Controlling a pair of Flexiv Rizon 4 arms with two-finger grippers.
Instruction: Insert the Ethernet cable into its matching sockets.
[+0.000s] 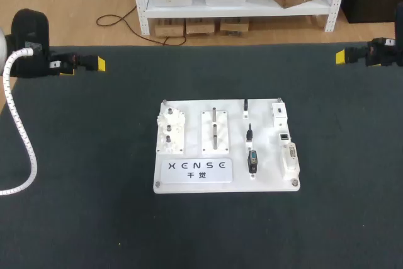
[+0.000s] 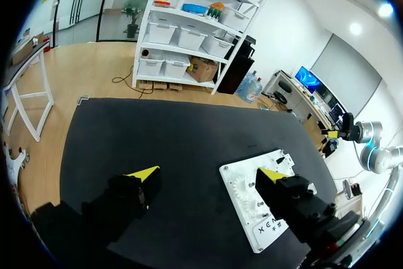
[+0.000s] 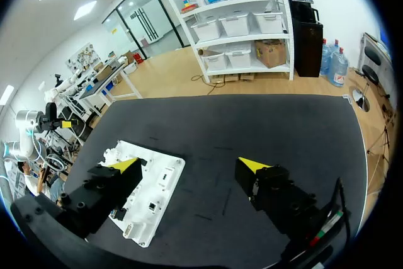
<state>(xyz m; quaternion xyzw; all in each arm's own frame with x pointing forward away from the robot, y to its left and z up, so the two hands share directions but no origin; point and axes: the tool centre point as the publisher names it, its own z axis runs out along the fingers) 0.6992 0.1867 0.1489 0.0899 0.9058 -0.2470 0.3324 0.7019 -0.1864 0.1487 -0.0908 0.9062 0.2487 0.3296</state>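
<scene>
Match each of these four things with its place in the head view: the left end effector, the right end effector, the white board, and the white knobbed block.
Column one:
1. left end effector
2. right end effector
3. white board
4. white knobbed block

Column two:
A. middle of the table
B. on the board's left part
C. far right side of the table
D. far left side of the table

Pairs: 1-D, 2-C, 3-A, 4-B.

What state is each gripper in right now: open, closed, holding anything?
Left gripper: open, holding nothing.
Right gripper: open, holding nothing.
</scene>
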